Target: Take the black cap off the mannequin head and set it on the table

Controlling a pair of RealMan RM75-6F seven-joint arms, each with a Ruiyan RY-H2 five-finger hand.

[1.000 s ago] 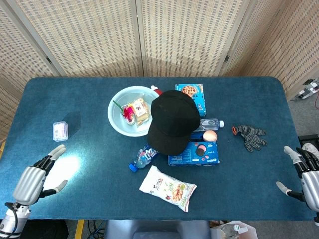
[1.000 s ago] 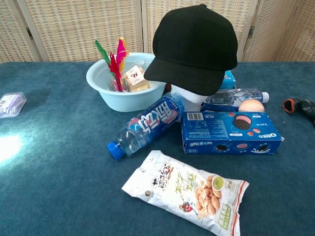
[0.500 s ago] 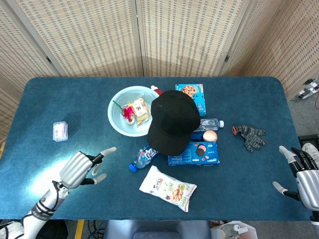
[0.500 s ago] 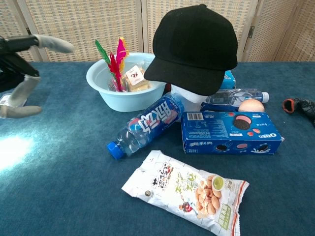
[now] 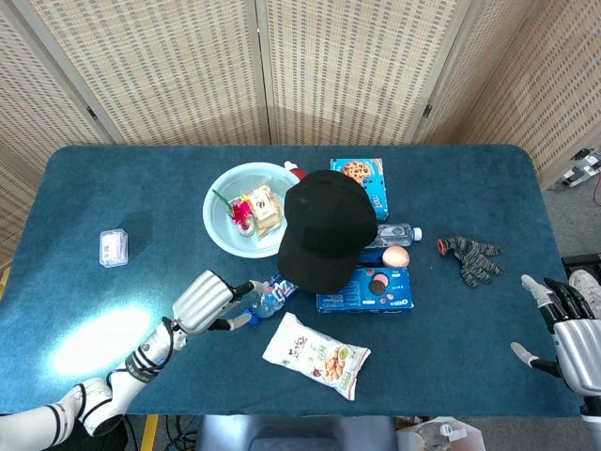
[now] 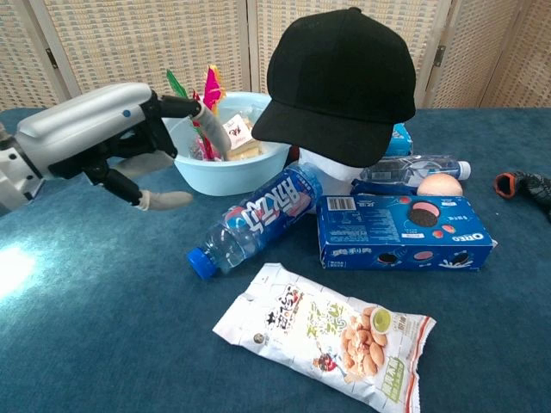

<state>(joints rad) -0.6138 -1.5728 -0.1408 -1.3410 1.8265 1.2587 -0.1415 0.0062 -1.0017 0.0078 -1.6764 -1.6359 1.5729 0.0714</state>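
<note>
Lighting bright and even. Overhead glare patch on the desk (image 5: 94, 334) at lower left, also at the chest view's left edge. Shadows soft. Both views sharp throughout.

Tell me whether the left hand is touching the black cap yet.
Apart. The chest view shows the left hand open in front of the bowl, with clear space between its fingertips and the black cap.

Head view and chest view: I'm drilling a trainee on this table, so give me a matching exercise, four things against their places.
Things:
1. black cap
2. Mizone bottle
3. snack bag
4. left hand

Places:
A. nearest the table's front edge
B. on the mannequin head
C. in the air left of the bowl
D. lying beside the Oreo box

Pairs: 1-B, 2-D, 3-A, 4-C
</note>
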